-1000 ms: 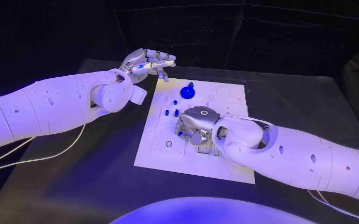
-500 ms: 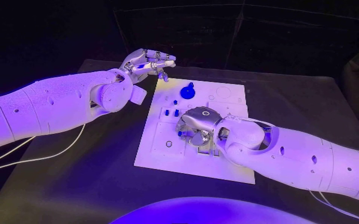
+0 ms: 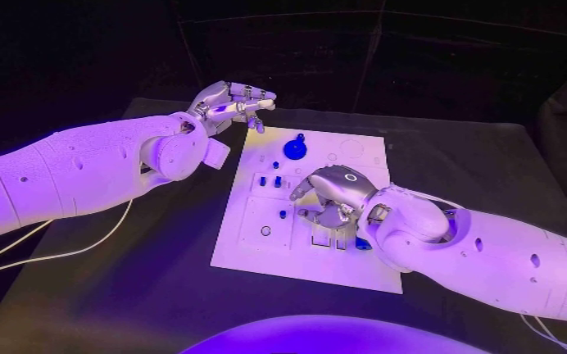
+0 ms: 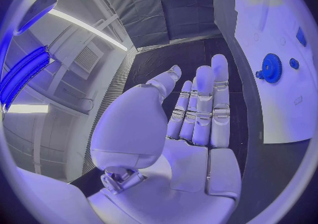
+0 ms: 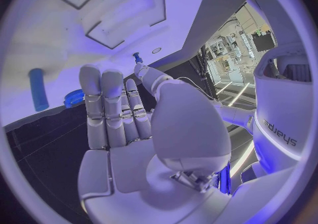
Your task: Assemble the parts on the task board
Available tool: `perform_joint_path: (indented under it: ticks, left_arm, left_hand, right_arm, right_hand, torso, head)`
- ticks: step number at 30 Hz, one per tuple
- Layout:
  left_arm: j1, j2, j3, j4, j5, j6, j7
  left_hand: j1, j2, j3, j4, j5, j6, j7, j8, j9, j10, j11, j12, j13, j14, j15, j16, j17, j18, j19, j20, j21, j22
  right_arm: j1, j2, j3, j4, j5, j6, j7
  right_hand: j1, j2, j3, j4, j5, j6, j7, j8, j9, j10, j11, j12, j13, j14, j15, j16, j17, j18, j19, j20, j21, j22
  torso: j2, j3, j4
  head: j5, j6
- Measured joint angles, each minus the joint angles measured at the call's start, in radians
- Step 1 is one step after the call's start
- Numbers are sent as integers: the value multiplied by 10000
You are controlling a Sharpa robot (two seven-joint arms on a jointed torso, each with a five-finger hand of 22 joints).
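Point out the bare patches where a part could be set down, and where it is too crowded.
Free: the black table left of the task board, below the left arm; the board's near-left corner; the table right of the board, beyond the right arm. Crowded: the board's middle under the right hand, and its far end round the blue gear.

One white rectangular task board [image 3: 355, 264] on the table, one round blue toothed gear [image 3: 294, 148] standing on it, and two small blue pegs [image 3: 270, 180] side by side.
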Motion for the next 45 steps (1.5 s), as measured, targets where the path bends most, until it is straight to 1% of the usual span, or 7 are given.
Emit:
perform_joint_path:
  ticks: [6, 10, 13, 21, 28, 34, 45]
  left_arm:
    - [0, -19, -1, -11, 0, 20, -20]
    - [0, -20, -2, -17, 1, 33, -29]
    - [0, -18, -2, -21, 1, 42, -33]
    - [-1, -8, -2, -37, 1, 60, -44]
    - [-2, -10, -3, -54, 1, 75, -55]
    - [-2, 4, -3, -68, 2, 89, -61]
    - [-2, 5, -3, -109, 2, 108, -68]
  left_hand:
    - [1, -1, 0, 0, 0, -34, 34, 0, 0, 1, 0, 0, -9, 0, 0, 0, 1, -1, 0, 0, 0, 1]
    - [4, -4, 0, 0, 0, -35, 35, 0, 0, 0, 0, 0, -9, 0, 0, 0, 1, -1, 0, 0, 0, 1]
    - [4, -4, 0, 0, 0, -35, 35, 0, 0, 0, 0, 0, -9, 0, 0, 0, 1, 0, 0, 0, 0, 1]
    - [4, -4, 0, 0, 0, -35, 35, 0, 0, 1, 0, 0, -8, 0, 0, 0, 1, 0, 0, 0, 0, 2]
    - [4, -4, 0, 0, 0, -35, 34, 0, 0, 1, -1, 0, -7, 0, 0, 0, -13, 0, 0, 0, 0, -12]
    - [4, -4, 0, 0, 0, -35, 34, 0, 0, 1, -1, 0, -7, 0, 0, 0, -16, 0, 0, 0, 0, -18]
    - [4, -4, 1, 0, 0, -34, 34, 39, 0, 1, -1, 40, -6, 0, 0, 0, -25, -1, 0, 0, 0, -17]
  right_arm:
    - [340, -1096, 149, 561, 700, -92, 41]
    - [656, -1589, 221, 579, 891, 29, -20]
    - [734, -1784, 220, 536, 895, 191, -78]
    - [809, -1823, 221, 277, 585, 776, -313]
    - [819, -1618, 223, 193, 229, 1369, -491]
    - [819, -1414, 223, 101, -36, 1707, -652]
    - [830, -1186, 230, -23, -348, 2158, -937]
  right_hand:
    - [-76, -76, -262, 33, 186, 17, -91, 0, -1, 67, -67, 212, -1, 125, -65, 253, 188, 0, 265, -15, 227, 365]
    - [-495, -361, -1711, 303, 944, -323, -240, 0, -1, -294, -112, 274, -19, 47, -127, 76, -155, -2, 200, -68, 17, 32]
    - [-31, 98, -3326, 585, 1051, -421, -311, 0, 6, -636, -84, 564, -9, -70, -73, 76, -377, -2, 115, -17, -128, -159]
    - [468, 308, -3956, 811, 1023, -470, -360, 0, 5, -703, -84, 858, -10, -70, -73, 80, -507, -2, 115, -18, -168, -207]
    - [826, 665, -3956, 811, 825, -288, -447, 0, 15, -403, -224, 1224, 3, -12, -130, 280, -436, -3, 200, -102, -61, 20]
    - [1442, 1282, -3057, 602, -137, -94, -379, 0, 14, 188, -282, 1261, -73, 330, -288, 668, -69, -2, 660, -154, 382, 675]
    - [1130, 704, -936, 705, -338, 109, -393, 0, 3, 898, -321, 475, -79, 400, -288, 697, -94, -2, 800, -192, 554, 961]
  torso:
    - [-17, -1, -14]
    - [-29, -2, -28]
    - [-35, -1, -35]
    - [-37, 0, -25]
    - [-32, -1, -19]
    - [-29, -1, -25]
    - [-34, -2, -27]
  head:
    - [-154, 71]
    - [-207, 101]
    - [-231, 118]
    - [-250, 126]
    - [-206, 86]
    - [-210, 58]
    - [-235, 42]
